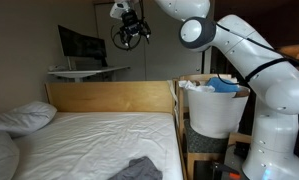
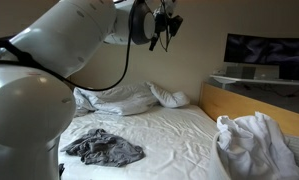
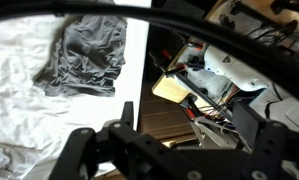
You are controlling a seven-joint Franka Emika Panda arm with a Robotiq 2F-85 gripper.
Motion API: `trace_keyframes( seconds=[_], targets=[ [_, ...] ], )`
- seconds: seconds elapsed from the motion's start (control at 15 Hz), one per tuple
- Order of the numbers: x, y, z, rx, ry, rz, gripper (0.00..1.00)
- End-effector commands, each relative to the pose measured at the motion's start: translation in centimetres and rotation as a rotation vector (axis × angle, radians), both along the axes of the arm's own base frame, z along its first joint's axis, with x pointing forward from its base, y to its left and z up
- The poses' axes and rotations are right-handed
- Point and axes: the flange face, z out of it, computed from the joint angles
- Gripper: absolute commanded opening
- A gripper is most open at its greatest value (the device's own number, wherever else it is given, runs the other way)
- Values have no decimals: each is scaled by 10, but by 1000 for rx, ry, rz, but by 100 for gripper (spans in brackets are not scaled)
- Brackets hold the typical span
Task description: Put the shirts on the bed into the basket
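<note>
Well below the gripper point(image 1: 129, 32), its jaws spread and empty, the dark grey shirt point(image 2: 104, 149) lies crumpled on the bed point(image 2: 189, 130); light, soft and limp, it should pinch best at a bunched fold near its middle.

Exterior view: set low toward the foot end of the bed point(image 1: 89, 135), facing the wooden headboard point(image 1: 109, 96). The monitor point(image 1: 81, 45) is behind it, the robot arm point(image 1: 259, 60) and basket point(image 1: 217, 115) close at right.

Exterior view: tight beside the robot arm point(image 2: 39, 70), looking across the bed point(image 2: 189, 130), with headboard point(image 2: 251, 108) and monitor point(image 2: 267, 50) at right.

Wrist view: high up, facing down on the bed's point(image 3: 19, 90) edge and the cabling point(image 3: 204, 85) beside it.

Shared by all three: the dark grey shirt point(image 1: 139, 170) point(image 2: 104, 150) point(image 3: 84, 55) on the bed.
</note>
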Motion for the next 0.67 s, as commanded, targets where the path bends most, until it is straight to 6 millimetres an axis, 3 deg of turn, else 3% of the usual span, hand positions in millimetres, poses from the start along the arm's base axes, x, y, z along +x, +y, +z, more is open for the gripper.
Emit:
trace_keyframes(
  seconds=[0.0, 0.2, 0.6],
  targets=[
    [16, 10, 8, 165, -101, -23, 100],
    [35, 18, 14, 208, -253, 34, 100],
    [68, 24, 4, 57, -446, 210, 100]
  ],
)
